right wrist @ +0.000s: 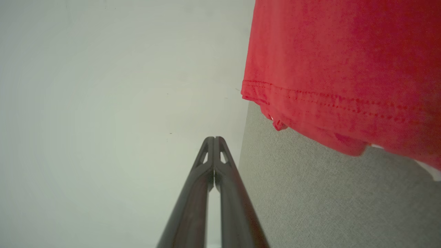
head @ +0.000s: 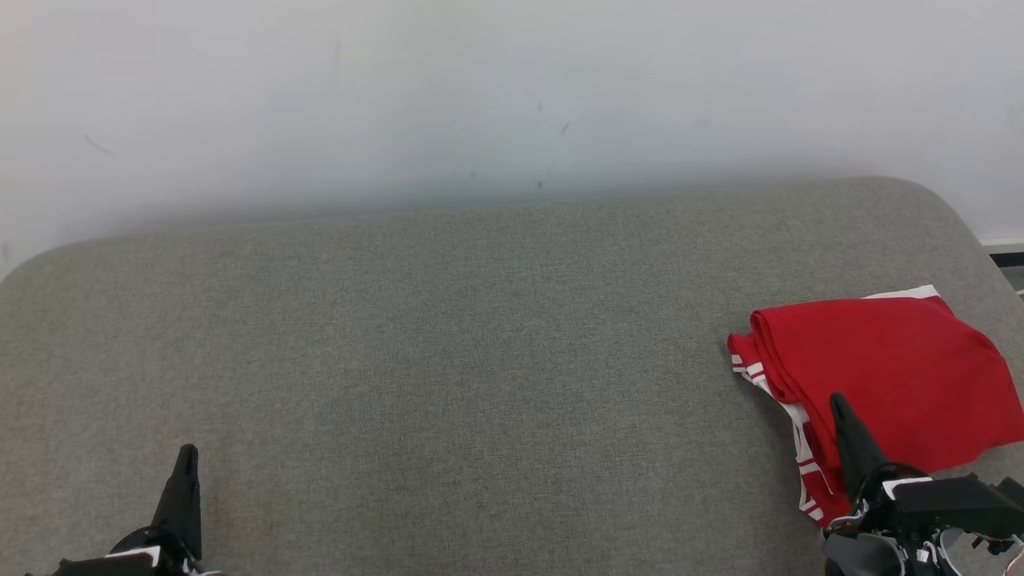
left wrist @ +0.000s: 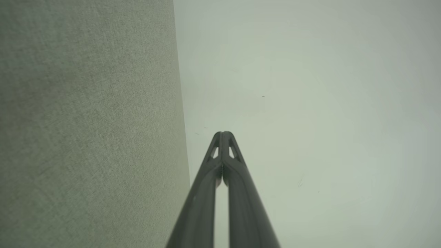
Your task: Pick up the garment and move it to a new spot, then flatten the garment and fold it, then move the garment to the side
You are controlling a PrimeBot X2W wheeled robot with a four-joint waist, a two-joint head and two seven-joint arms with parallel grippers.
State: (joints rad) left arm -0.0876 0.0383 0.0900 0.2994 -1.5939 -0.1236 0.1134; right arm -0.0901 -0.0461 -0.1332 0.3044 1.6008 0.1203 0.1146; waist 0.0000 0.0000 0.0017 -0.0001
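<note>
One folded red garment (head: 880,364) (white-striped trim) lies on one grey cushion (head: 448,360).

Grey cushion (head: 448,344) bearing folded garment (head: 888,368)

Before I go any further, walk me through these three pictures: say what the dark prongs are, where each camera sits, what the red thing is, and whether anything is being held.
This is a wheeled robot with two arms, each ending in a gripper of two long dark fingers. The wide picture comes from its head camera, looking down on a grey fabric-covered surface against a pale wall. The left gripper shows at the lower left, the right gripper at the lower right. The other two pictures come from cameras on the wrists, looking along each gripper's own fingers: left, right. The red garment, with white striped trim, lies folded at the surface's right side. Both grippers are shut and hold nothing.
</note>
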